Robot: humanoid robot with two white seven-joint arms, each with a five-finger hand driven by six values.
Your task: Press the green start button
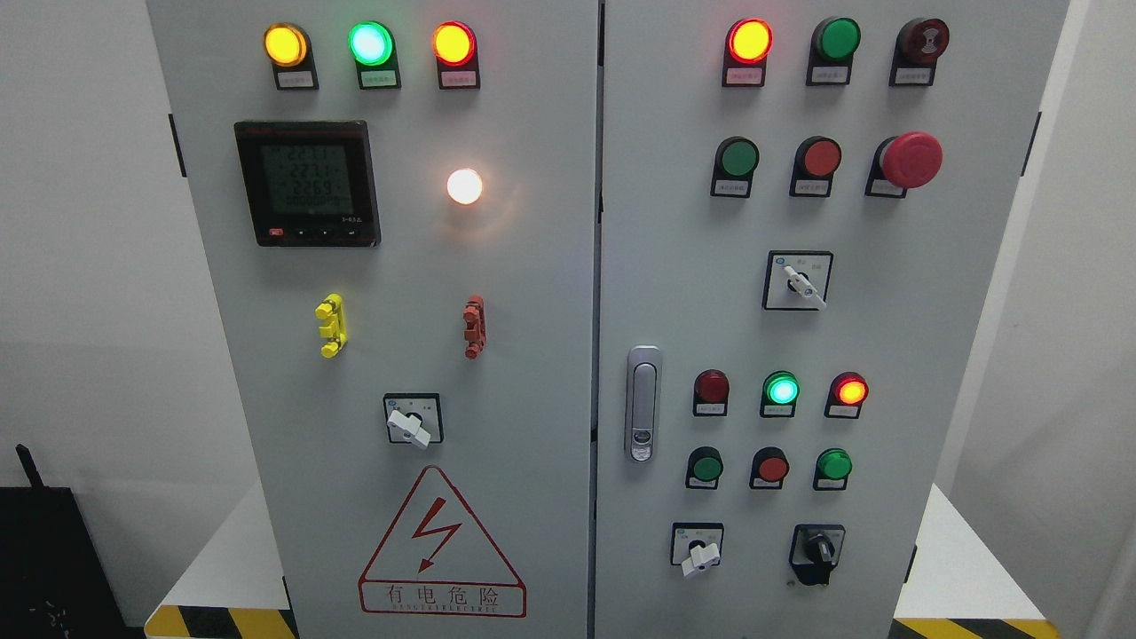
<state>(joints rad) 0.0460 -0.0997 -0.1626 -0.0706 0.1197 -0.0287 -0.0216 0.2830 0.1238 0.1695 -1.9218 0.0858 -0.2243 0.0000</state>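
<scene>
A grey electrical cabinet (pixel 532 355) fills the head view. On its right door there are several green buttons: one in the upper row (pixel 738 158), one at the top (pixel 838 39), and two in the lower row (pixel 707 465) (pixel 834 464). A green lamp (pixel 782 389) is lit above the lower row. I cannot tell which green button is the start button; the labels are too small to read. Neither of my hands is in view.
Red buttons (pixel 821 157) (pixel 772 467) sit beside the green ones. A red mushroom stop button (pixel 911 160) sticks out at the upper right. Rotary switches (pixel 799 282) (pixel 698 550) (pixel 817 552), a door handle (pixel 642 404) and a meter display (pixel 307 182) are on the doors.
</scene>
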